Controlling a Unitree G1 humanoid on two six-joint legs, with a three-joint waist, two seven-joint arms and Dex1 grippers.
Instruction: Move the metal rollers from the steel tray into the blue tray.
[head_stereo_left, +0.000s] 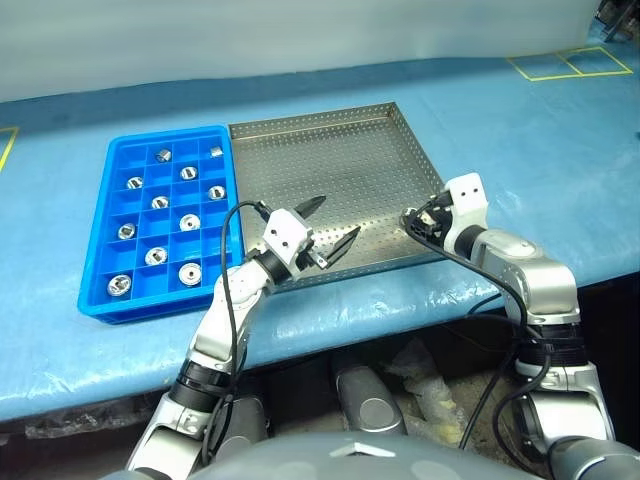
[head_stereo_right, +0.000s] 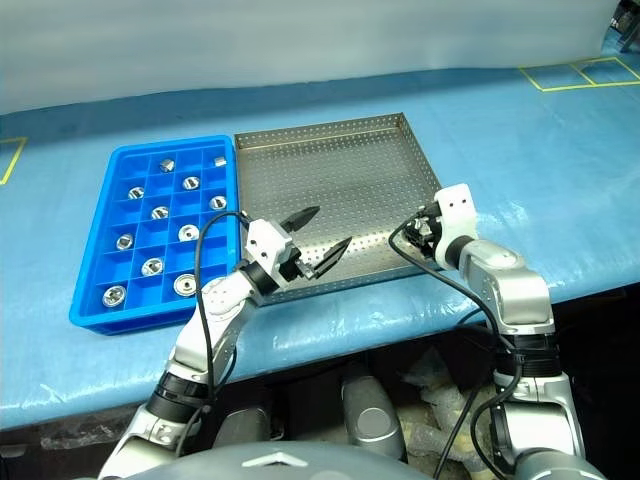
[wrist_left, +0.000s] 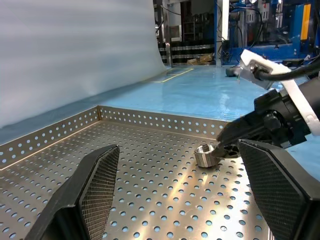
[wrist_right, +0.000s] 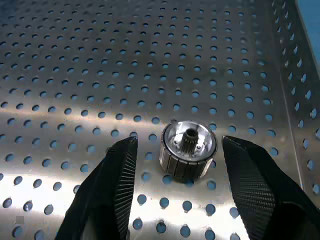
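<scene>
Metal, plastic and a slick blue cover.
Bare grey sheet steel for the steel tray (head_stereo_left: 330, 150), perforated all over, brushed and faintly mirror-like inside. On its floor, one roller (wrist_right: 188, 149) of bright polished metal, ribbed round the side, toothed at the bore. Left of the steel tray, glossy moulded plastic in the blue tray (head_stereo_left: 97, 285), with shiny silver rollers (head_stereo_left: 190, 222) in its cells. Under the steel tray, a smooth, slightly wrinkled blue table cover (head_stereo_left: 520, 130). Matt black, finely cross-hatched pads on the gripper fingers (wrist_right: 120, 175).
</scene>
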